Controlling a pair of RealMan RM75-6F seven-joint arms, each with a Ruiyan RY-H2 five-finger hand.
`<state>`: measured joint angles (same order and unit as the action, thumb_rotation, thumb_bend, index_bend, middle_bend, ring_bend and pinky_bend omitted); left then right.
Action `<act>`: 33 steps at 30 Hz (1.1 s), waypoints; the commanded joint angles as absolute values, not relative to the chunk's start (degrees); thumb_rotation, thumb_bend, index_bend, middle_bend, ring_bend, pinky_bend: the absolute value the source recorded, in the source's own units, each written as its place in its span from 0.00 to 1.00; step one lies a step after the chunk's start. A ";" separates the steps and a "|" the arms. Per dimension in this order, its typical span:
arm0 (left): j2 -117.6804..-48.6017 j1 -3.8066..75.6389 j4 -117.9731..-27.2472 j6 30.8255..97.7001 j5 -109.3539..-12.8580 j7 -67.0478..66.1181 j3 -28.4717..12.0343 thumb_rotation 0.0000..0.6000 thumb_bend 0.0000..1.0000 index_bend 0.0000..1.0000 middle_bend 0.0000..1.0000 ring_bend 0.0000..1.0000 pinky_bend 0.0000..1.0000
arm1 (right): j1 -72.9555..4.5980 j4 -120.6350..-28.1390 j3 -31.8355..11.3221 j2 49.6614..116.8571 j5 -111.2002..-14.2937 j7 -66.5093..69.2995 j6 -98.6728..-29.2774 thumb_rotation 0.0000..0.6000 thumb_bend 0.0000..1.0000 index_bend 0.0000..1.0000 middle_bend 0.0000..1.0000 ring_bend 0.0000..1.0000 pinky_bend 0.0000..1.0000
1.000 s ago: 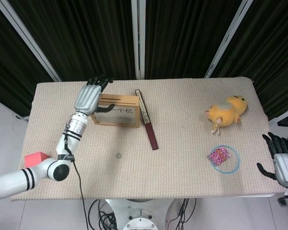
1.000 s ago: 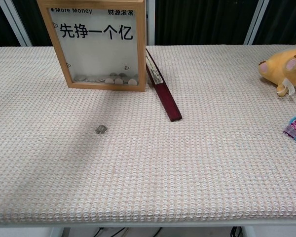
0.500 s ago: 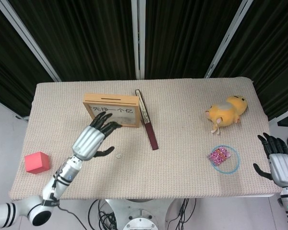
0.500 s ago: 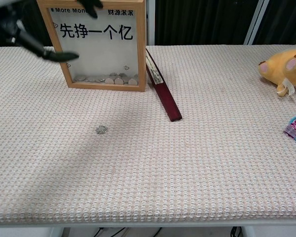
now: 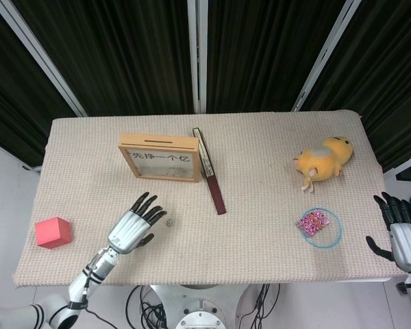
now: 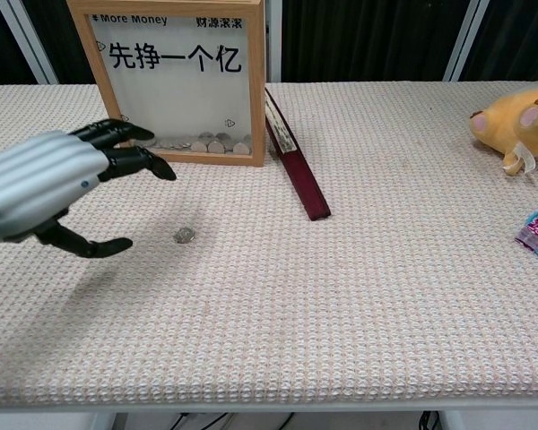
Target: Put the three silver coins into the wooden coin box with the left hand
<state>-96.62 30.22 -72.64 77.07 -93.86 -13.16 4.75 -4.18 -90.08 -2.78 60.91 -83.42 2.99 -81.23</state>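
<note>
The wooden coin box [image 5: 160, 157] [image 6: 175, 82] stands upright at the back left of the table, with several coins lying behind its clear front. One silver coin [image 5: 169, 222] [image 6: 184, 235] lies on the mat in front of it. My left hand [image 5: 133, 225] [image 6: 49, 184] hovers just left of that coin, fingers spread and holding nothing. My right hand [image 5: 405, 234] is off the table's right front corner, fingers apart and empty; the chest view does not show it.
A dark red flat case [image 5: 211, 174] [image 6: 296, 157] leans against the box's right side. A yellow plush toy [image 5: 323, 157] [image 6: 516, 116] lies at the right, with a pink packet in a blue ring [image 5: 317, 224] before it. A red cube [image 5: 53, 232] sits at the left front.
My left hand has left the top of the coin box, come toward the front and dropped low beside the coin. The right hand barely moved.
</note>
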 commanded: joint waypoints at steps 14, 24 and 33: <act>-103.89 29.15 -65.14 71.79 -90.37 -11.40 1.79 1.00 0.24 0.30 0.23 0.05 0.02 | -3.98 -89.26 -2.92 60.85 -82.95 4.00 -80.97 1.00 0.23 0.00 0.00 0.00 0.00; -104.87 29.79 -64.80 70.22 -89.73 -9.63 0.33 1.00 0.24 0.33 0.23 0.05 0.02 | -4.32 -89.00 -2.91 61.02 -82.94 4.16 -80.20 1.00 0.23 0.00 0.00 0.00 0.00; -103.67 30.50 -68.70 65.20 -86.09 -7.91 -0.96 1.00 0.24 0.36 0.23 0.05 0.02 | -4.38 -88.64 -3.01 61.10 -82.48 4.37 -79.77 1.00 0.23 0.00 0.00 0.00 0.00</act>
<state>-103.85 30.40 -68.40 65.50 -86.39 -7.99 -0.71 -4.37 -88.65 -3.01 61.09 -82.49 4.36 -79.79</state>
